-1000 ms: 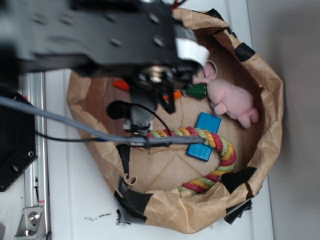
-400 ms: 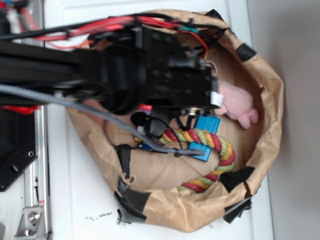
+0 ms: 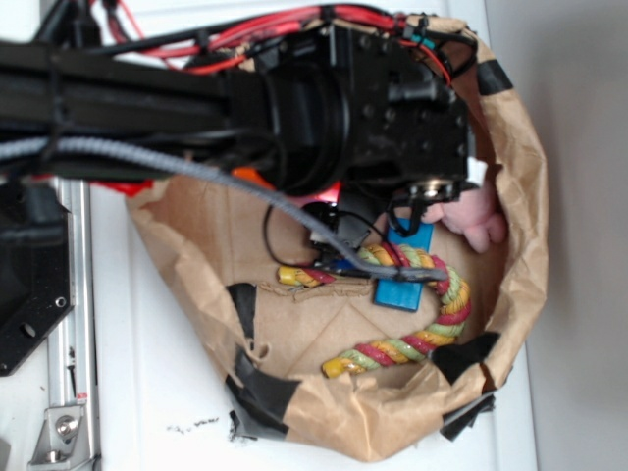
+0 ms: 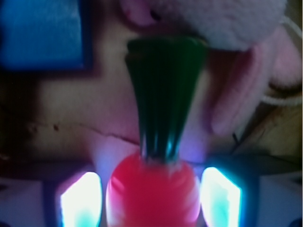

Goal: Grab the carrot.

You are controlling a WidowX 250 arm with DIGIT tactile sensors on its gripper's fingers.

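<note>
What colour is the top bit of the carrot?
Dark green, with ribs. The carrot's stem shows best in the wrist view, above its orange-red body.

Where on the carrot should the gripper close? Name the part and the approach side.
On the thick orange shoulder of the carrot, just below the green stem. Come straight down, one finger on each flank, as the gripper straddles it now; the stem narrows and could slip.

Black arm (image 3: 324, 108) (red, grey cables)
</note>
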